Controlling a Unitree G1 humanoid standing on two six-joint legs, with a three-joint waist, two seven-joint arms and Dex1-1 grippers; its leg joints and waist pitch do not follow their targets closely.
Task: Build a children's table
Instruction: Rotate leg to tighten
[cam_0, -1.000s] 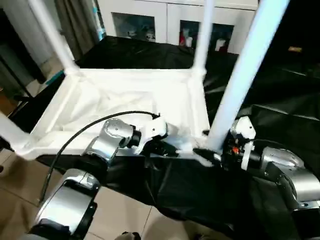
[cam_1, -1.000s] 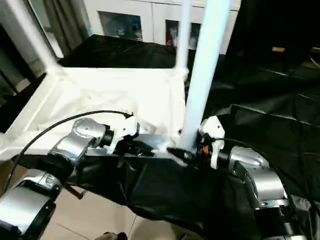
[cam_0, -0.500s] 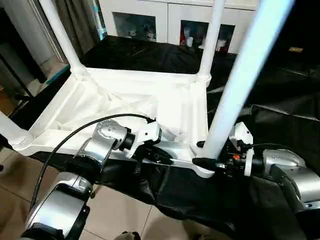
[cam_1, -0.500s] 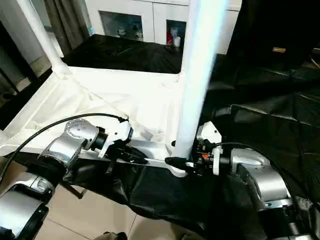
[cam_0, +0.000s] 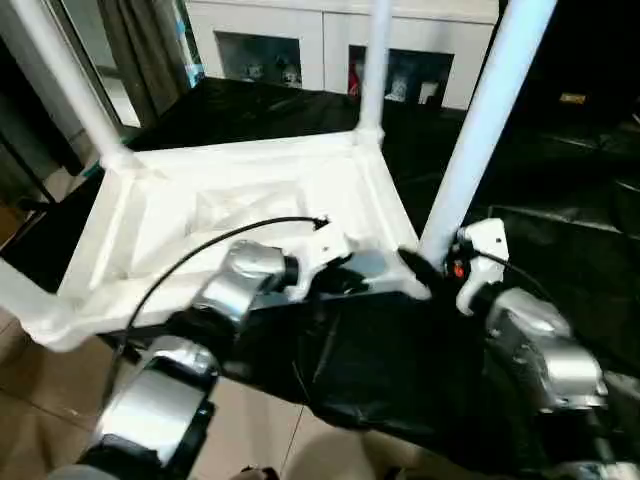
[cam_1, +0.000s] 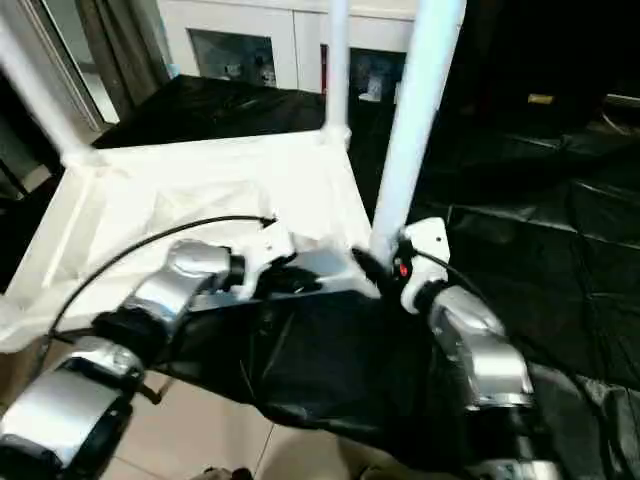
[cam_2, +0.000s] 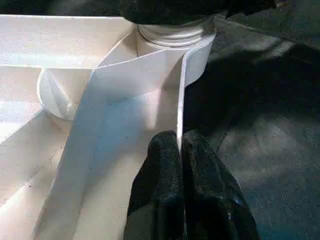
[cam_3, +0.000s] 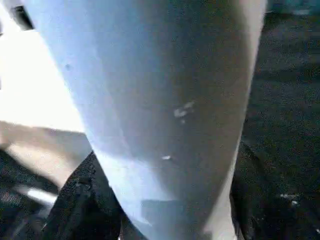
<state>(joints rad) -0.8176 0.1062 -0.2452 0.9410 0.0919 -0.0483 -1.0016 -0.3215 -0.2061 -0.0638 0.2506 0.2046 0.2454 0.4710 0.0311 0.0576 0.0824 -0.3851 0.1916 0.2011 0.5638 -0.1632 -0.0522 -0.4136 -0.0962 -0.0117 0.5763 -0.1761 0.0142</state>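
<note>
The white children's table (cam_0: 230, 200) lies upside down on black cloth, ribbed underside up, with its tube legs standing in the corner sockets. My left gripper (cam_2: 180, 147) is shut on the thin near rim wall (cam_2: 179, 100), close to the near right corner socket (cam_2: 175, 35). In the head view the left gripper (cam_0: 345, 275) sits on that near edge. My right gripper (cam_0: 415, 265) clasps the base of the near right leg (cam_0: 480, 130), and its black fingers (cam_3: 80, 200) press on both sides of the leg (cam_3: 160, 100).
A white cabinet with glass doors (cam_0: 330, 40) stands behind the work surface. Black cloth (cam_0: 380, 360) hangs over the near edge above a tiled floor (cam_0: 50, 400). Other legs rise at the far right (cam_0: 375, 60) and far left (cam_0: 70, 90) corners.
The head camera has shifted. My right gripper's fingers have drawn in around the base of the near right leg. The left gripper keeps its hold on the rim.
</note>
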